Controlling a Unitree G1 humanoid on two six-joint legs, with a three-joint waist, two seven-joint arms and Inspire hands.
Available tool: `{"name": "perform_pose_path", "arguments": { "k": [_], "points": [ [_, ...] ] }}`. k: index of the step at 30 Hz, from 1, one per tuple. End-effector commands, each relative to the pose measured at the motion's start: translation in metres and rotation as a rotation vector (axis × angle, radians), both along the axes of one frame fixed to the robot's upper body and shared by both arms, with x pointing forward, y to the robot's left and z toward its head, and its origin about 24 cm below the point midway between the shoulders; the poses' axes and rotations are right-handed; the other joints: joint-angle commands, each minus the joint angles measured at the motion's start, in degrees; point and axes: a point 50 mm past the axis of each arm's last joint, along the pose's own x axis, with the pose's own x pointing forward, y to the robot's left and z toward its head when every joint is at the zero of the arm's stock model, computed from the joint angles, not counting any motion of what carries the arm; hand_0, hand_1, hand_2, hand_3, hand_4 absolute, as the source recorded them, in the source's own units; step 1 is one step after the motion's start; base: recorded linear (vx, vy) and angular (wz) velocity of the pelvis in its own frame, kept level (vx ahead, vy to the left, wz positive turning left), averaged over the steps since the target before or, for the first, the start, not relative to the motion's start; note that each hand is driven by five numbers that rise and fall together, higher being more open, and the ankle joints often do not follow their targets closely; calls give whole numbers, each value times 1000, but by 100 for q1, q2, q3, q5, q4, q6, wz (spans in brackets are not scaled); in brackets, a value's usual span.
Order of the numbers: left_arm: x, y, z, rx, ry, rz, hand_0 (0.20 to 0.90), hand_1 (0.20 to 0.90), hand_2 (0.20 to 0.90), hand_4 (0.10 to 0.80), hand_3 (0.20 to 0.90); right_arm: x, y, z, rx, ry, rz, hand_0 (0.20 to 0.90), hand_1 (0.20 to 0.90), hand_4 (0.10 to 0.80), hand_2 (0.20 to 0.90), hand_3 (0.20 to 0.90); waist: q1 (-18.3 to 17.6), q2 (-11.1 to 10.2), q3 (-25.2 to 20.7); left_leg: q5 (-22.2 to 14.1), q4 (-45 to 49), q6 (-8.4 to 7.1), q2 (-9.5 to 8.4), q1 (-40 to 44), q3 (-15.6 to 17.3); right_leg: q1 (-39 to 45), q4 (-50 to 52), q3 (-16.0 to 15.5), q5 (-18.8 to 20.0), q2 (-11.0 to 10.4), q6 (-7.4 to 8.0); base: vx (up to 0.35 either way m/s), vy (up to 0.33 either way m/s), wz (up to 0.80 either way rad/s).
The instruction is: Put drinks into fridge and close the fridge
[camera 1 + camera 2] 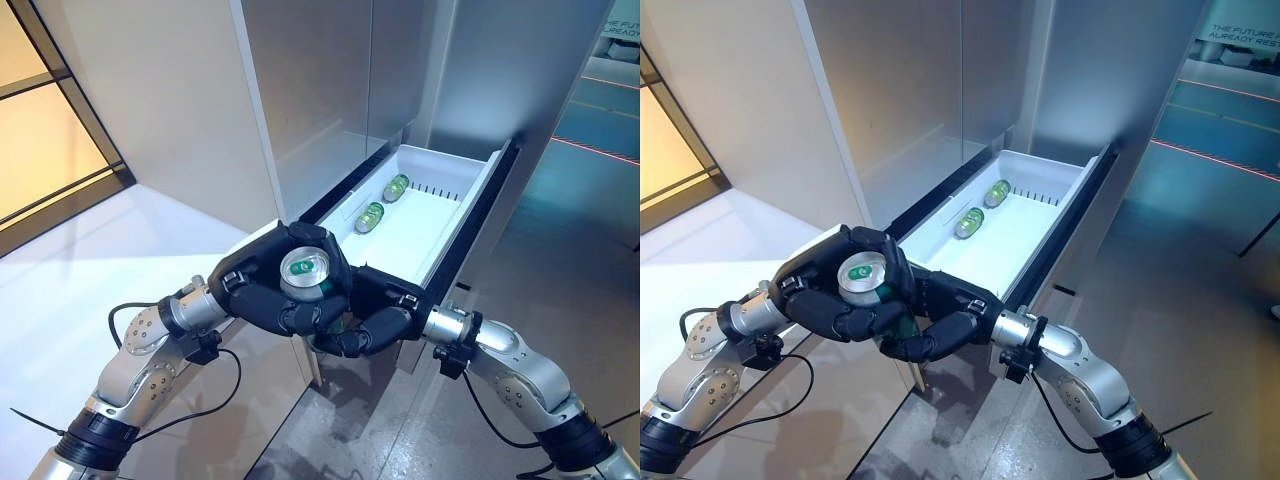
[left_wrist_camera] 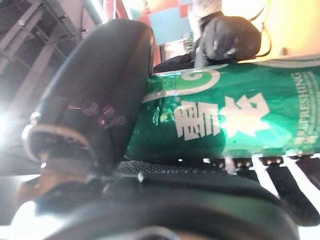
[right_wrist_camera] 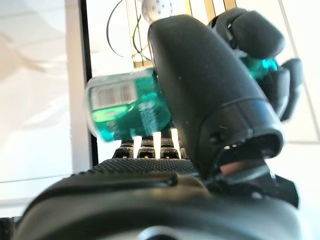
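Observation:
A green can (image 1: 305,267) stands upright with its silver top up, held in my left hand just in front of the near end of the open white fridge drawer (image 1: 425,225). My left hand (image 1: 250,290) is curled round the can from the left; its thumb (image 2: 100,100) lies against the can's green side (image 2: 240,120). My right hand (image 1: 385,310) is open round it from the right and below, not gripping it. Green cans (image 1: 369,217) (image 1: 396,187) lie on their sides at the drawer's far left.
The drawer sticks out from the grey steel fridge front (image 1: 320,90), with a dark edge (image 1: 480,225) along its right side. A white counter (image 1: 80,270) lies to the left under a window (image 1: 40,130). Grey floor (image 1: 560,260) spreads to the right.

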Motion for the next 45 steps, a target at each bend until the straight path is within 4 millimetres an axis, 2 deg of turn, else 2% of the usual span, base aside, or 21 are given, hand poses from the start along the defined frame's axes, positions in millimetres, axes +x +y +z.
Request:
{"name": "perform_pose_path", "arguments": {
  "k": [1,9,15,31,32,33,34,35,36,37,45],
  "points": [
    [10,-14,76,-128,-296,-65,300,300,300,100,200,-7,26,58,155,-198,209,900,900,800,900,900,86,-205,-300,-414,146,141,-367,-26,-448,-176,484,-250,-421,180,108,0,0,0],
    [7,-28,73,-250,-246,-171,300,300,300,100,200,-6,42,48,162,-87,233,900,900,800,900,900,100,-226,-288,-391,133,131,-370,-20,-469,-160,457,-246,-396,188,101,0,0,0],
    [1,-42,75,-377,-252,-210,300,300,300,100,200,-9,58,22,160,42,222,900,900,800,900,900,98,-232,-288,-420,93,121,-359,39,-489,-118,465,-256,-459,198,112,17,5,0],
    [-3,-60,64,-420,-181,-250,300,300,300,100,200,-10,75,1,341,218,80,900,900,800,900,900,90,-196,-256,-421,105,148,-390,61,-494,-102,483,-259,-465,200,104,0,0,0],
    [-4,-61,63,-417,-178,-250,300,300,300,100,200,-10,76,1,356,221,74,834,834,723,834,823,90,-192,-255,-419,106,152,-393,59,-493,-104,483,-256,-462,198,107,0,0,0],
    [-4,-61,62,-415,-175,-250,300,300,300,100,200,-10,76,1,361,222,73,834,834,723,834,823,89,-191,-255,-421,105,155,-395,60,-493,-105,483,-256,-462,199,107,0,0,0],
    [-3,-62,62,-411,-169,-250,300,300,300,100,200,-10,77,1,369,218,66,559,559,402,559,502,86,-188,-255,-421,103,158,-398,61,-495,-108,482,-249,-459,198,109,0,0,0],
    [-3,-62,61,-408,-167,-250,300,300,300,100,200,-10,77,1,372,217,63,486,486,317,486,417,84,-186,-254,-421,103,160,-400,60,-498,-109,481,-243,-457,198,110,0,0,0],
    [-3,-63,61,-405,-165,-249,300,300,300,100,200,-10,77,2,374,216,61,486,486,317,486,417,83,-184,-253,-424,104,163,-403,60,-501,-109,479,-237,-457,198,109,0,0,0],
    [-3,-63,60,-400,-161,-249,300,300,300,100,200,-10,77,2,372,211,58,300,300,100,300,200,83,-181,-250,-424,110,170,-414,56,-510,-109,479,-225,-457,199,108,0,0,0],
    [-1,-64,57,-373,-144,-239,300,300,300,100,200,-7,76,5,367,187,45,300,300,100,300,200,90,-172,-265,-426,127,198,-452,55,-600,-113,503,-124,-468,230,99,0,0,0]
  ]
}}
